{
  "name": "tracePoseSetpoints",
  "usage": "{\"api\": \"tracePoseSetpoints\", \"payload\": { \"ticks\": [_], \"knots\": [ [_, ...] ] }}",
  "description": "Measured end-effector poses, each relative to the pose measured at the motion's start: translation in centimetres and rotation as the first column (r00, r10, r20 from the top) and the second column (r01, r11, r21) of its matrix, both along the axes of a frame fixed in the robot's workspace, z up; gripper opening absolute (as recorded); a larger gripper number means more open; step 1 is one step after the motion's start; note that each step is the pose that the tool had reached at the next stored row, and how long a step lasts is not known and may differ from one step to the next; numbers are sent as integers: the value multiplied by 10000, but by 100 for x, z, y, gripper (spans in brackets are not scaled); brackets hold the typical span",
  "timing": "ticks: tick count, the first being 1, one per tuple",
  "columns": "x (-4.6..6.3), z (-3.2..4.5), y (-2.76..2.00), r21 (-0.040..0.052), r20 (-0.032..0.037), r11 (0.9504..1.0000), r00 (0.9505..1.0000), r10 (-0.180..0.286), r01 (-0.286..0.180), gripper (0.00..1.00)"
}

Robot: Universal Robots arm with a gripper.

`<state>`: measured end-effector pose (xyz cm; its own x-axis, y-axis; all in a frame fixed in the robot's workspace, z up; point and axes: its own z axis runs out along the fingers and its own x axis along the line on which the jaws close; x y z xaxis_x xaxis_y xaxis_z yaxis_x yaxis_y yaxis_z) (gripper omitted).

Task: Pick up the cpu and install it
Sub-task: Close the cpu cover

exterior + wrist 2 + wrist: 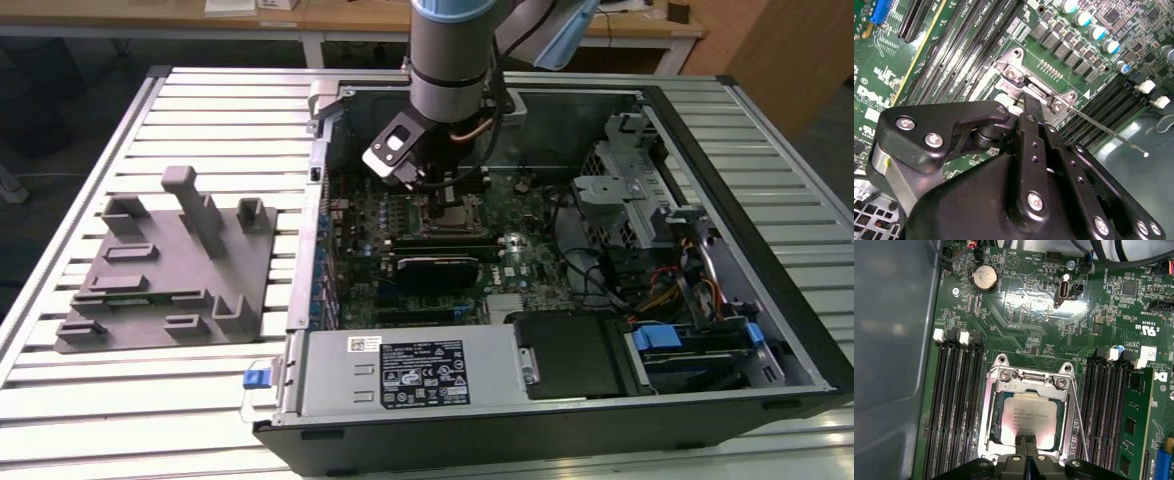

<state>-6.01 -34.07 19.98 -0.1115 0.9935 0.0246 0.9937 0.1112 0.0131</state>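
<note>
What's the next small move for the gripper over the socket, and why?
Probably a small straight lift. In the first wrist view the cpu lies flat and square inside the socket frame, and the gripper sits at its near edge with fingertips together, apparently not clamping it, so placing looks done.

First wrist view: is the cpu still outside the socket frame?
No. In the first wrist view the cpu lies flat inside the socket frame on the motherboard, with the gripper right at its near edge.
</note>
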Motion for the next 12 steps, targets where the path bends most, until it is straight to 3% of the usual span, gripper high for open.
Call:
{"api": "tracePoseSetpoints", "payload": {
  "ticks": [6,12],
  "knots": [
    [52,8,0,10,0,10000,10000,-1,1,11],
    [53,151,0,10,0,10000,10000,0,0,11]
  ]
}}
